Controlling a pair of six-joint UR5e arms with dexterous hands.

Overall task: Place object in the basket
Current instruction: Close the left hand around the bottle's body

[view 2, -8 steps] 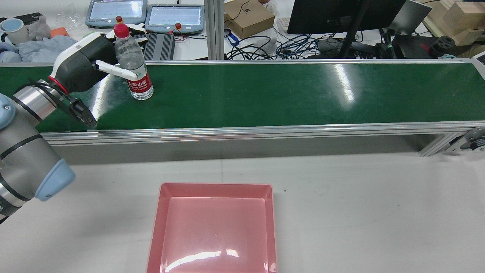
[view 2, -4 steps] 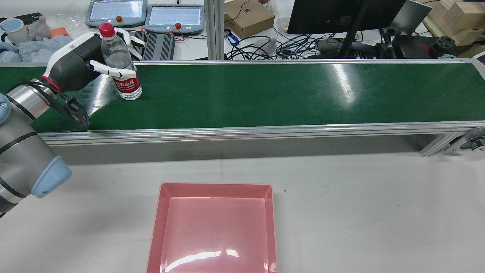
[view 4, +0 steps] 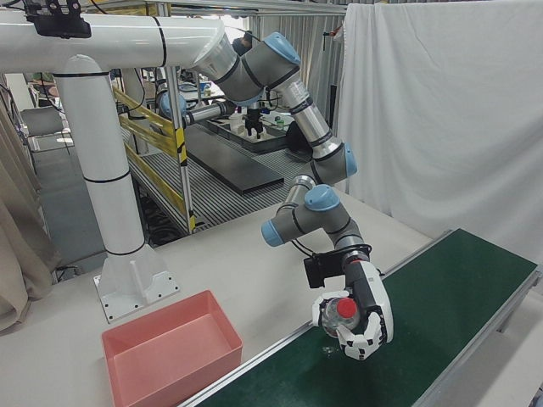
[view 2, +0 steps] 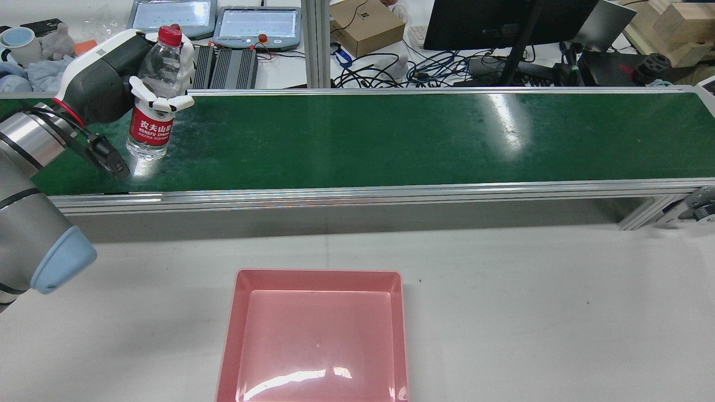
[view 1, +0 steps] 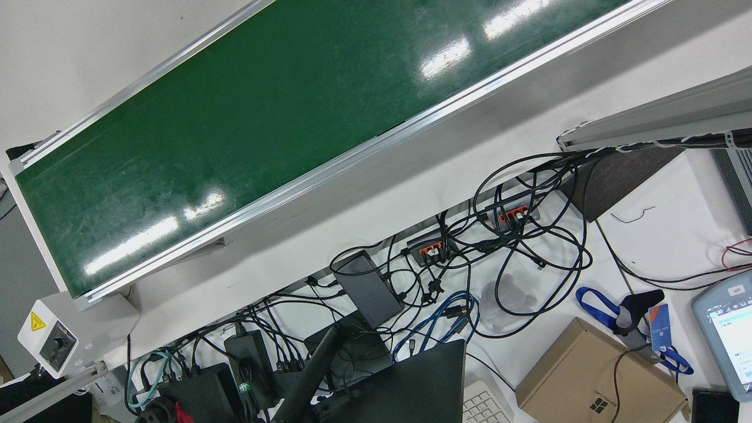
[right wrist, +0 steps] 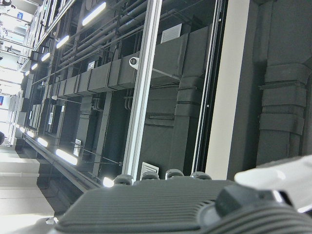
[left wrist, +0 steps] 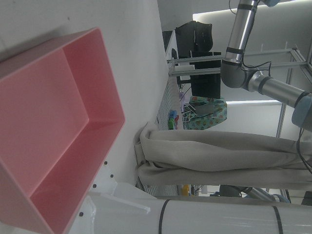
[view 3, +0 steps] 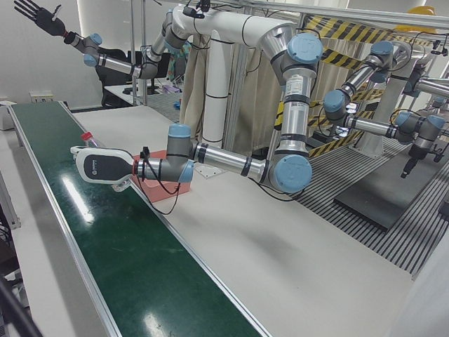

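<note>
A clear water bottle (view 2: 149, 123) with a red cap and red label leans at the left end of the green conveyor belt (view 2: 391, 139). My left hand (view 2: 106, 78) is shut around its upper body, with white fingers (view 2: 162, 103) wrapped across the front. I cannot tell whether the base touches the belt. The hand (view 4: 355, 320) and the bottle's red cap (view 4: 346, 307) also show in the right-front view. The pink basket (view 2: 315, 277) sits empty on the white table, nearer than the belt. My right hand (view 3: 36, 12) is raised high with its fingers spread and holds nothing.
The belt's aluminium rail (view 2: 357, 192) runs between the bottle and the basket. Beyond the belt are tablets (view 2: 257, 25), a cardboard box (view 2: 366, 25), cables and a monitor (view 2: 503, 22). The left arm's elbow (view 2: 33, 245) hangs over the table's left side.
My left hand has risen a little with the bottle. Its fingers have closed around the bottle, which now tilts with its cap to the right.
</note>
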